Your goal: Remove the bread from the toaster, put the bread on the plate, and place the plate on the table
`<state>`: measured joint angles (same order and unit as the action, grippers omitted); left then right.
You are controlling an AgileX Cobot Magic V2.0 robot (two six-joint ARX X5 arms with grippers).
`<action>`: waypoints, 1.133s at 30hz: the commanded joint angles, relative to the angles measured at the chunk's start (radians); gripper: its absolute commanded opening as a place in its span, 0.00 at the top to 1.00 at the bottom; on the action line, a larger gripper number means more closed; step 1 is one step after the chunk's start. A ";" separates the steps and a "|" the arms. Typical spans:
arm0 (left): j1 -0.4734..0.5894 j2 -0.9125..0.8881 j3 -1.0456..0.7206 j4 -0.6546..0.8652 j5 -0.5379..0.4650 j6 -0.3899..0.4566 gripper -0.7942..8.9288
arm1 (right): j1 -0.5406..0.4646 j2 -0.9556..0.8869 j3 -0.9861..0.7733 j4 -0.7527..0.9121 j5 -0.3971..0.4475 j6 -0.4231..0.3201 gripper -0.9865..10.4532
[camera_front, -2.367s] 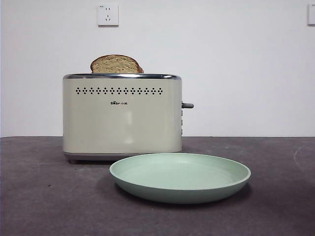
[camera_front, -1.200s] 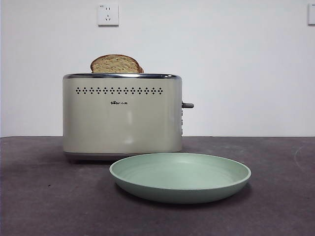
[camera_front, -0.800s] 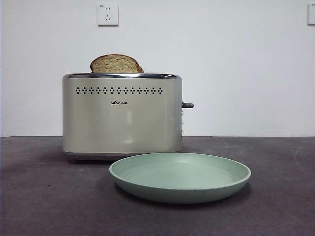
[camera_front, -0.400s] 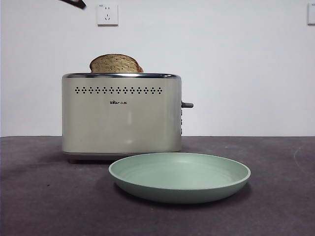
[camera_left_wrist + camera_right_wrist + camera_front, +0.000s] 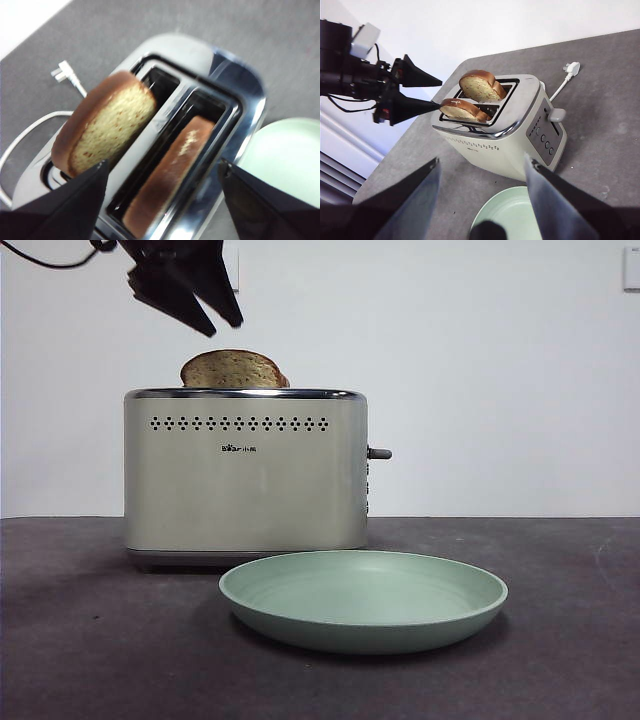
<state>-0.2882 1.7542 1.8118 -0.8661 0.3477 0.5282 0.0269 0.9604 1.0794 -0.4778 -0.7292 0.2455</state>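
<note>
Mint-green and shallow, the plate (image 5: 363, 600) lies flat on the table (image 5: 90, 640), nearest the front camera and just ahead of the toaster's right half; nothing lies on it. Dark grey-brown tabletop surrounds it on all sides. Behind the plate stands the toaster (image 5: 245, 475), cream-bodied with a chrome top rim and a grey lever (image 5: 379, 453) on its right side. Two slices sit upright in its slots. The bread (image 5: 104, 124), with its domed brown crust, rises well above the rim in one slot; the second slice (image 5: 167, 172) sits lower in the other slot. In the front view only one domed top (image 5: 232, 369) shows clearly above the rim. The left gripper (image 5: 208, 322) hangs above the toaster's left end, its two black jaws spread apart and grasping nothing, clear of the bread. In the left wrist view only the lower slice lies between its jaws. The right gripper (image 5: 482, 197) is held high and back from the toaster, jaws spread wide, empty. A white power plug (image 5: 571, 68) and its cord lie on the table behind the toaster. Beyond is a white wall.
</note>
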 commanded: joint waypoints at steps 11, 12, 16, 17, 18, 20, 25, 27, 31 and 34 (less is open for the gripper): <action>-0.002 0.099 -0.002 0.021 -0.031 0.042 0.54 | 0.015 0.003 0.005 -0.010 0.002 -0.011 0.67; -0.002 0.101 -0.002 0.024 -0.032 0.042 0.56 | 0.015 0.003 0.005 -0.013 0.002 -0.011 0.67; -0.002 0.101 -0.002 0.040 -0.042 0.042 0.92 | 0.015 0.004 0.005 -0.038 0.003 -0.023 0.67; -0.002 0.101 -0.001 0.042 -0.042 0.042 0.93 | 0.015 0.005 0.005 -0.044 0.003 -0.029 0.67; -0.002 0.101 0.000 0.041 -0.042 0.042 0.92 | 0.015 0.005 0.005 -0.050 0.003 -0.031 0.67; -0.004 0.097 0.011 0.021 -0.042 0.041 0.93 | 0.015 0.009 0.005 -0.062 0.003 -0.034 0.67; -0.027 0.046 0.066 -0.026 -0.050 0.024 0.92 | 0.015 0.030 0.005 -0.098 0.006 -0.038 0.67; -0.039 0.011 0.096 -0.026 -0.060 -0.023 0.92 | 0.015 0.042 0.005 -0.114 0.006 -0.038 0.67; -0.059 -0.080 0.160 -0.026 -0.058 -0.163 0.92 | 0.015 0.072 0.005 -0.139 0.006 -0.038 0.67; -0.069 -0.170 0.172 -0.028 -0.058 -0.246 0.92 | 0.015 0.090 0.005 -0.169 0.007 -0.071 0.67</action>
<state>-0.3553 1.5982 1.9881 -0.8883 0.2832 0.3630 0.0399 1.0458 1.0801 -0.6453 -0.7227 0.2070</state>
